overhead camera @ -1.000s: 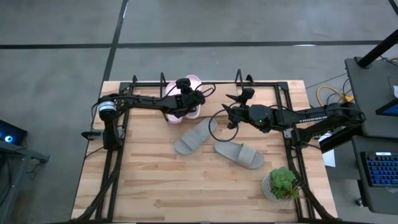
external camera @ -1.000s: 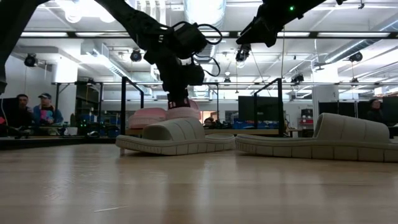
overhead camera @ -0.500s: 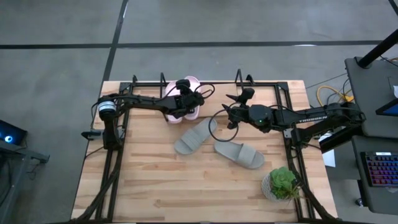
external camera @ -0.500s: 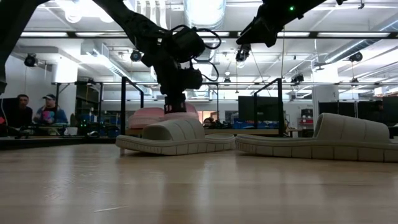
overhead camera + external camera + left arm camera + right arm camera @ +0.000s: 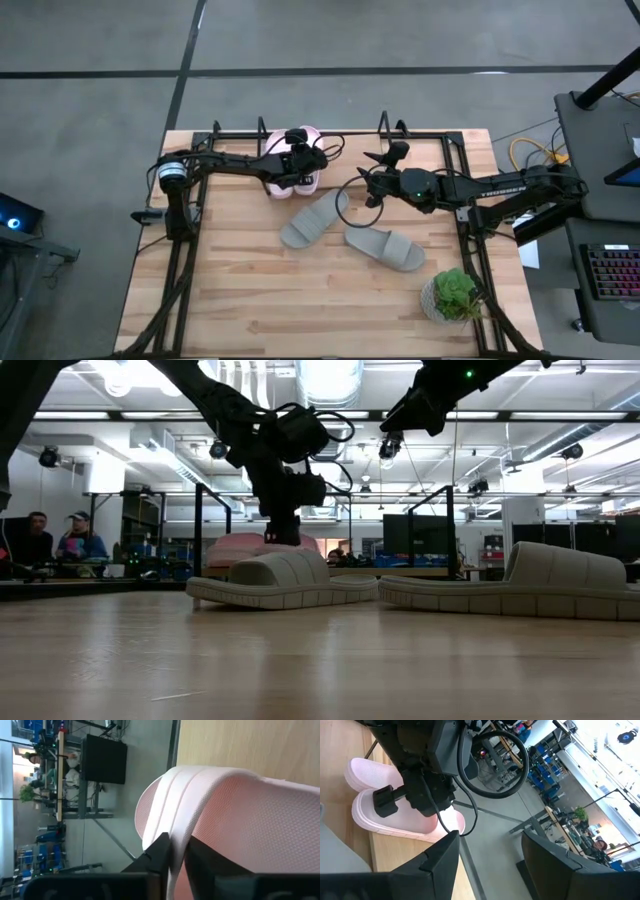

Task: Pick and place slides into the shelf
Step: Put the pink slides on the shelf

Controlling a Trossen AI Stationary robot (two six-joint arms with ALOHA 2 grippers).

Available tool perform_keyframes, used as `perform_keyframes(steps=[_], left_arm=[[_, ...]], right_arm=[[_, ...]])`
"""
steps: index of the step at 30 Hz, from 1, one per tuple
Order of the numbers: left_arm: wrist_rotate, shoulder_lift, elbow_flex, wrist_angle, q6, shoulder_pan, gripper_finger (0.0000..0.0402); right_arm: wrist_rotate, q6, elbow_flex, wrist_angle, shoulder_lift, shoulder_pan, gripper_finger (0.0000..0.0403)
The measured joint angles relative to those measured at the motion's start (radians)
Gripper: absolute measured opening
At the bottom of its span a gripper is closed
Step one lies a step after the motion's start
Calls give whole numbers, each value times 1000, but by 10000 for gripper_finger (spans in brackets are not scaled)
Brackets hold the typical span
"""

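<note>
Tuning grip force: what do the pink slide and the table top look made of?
Pink slide: looks like soft moulded rubber or foam, matte; its strap shows a fine dimpled texture. Table top: light wood planks, smooth finish, with visible grain and board seams.

left claw [image 5: 296, 168] lowered, seemingly loosening, pink slide [image 5: 300, 172] down

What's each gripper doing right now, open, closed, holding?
Left gripper: fingers pinching the edge of a pink slide at the shelf.
Right gripper: open, empty, hovering mid-table.
</note>
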Motion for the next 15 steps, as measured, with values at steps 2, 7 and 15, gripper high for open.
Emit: perform_keyframes(steps=[2,7,15], left_arm=[[1,0,0,0,0,1,61],[1,0,0,0,-1,8,106],[2,-7,0,-1,0,13,174]], right_arm=[[0,0,0,0,0,0,206],[0,0,0,0,0,0,206],[0,0,0,0,0,0,206]])
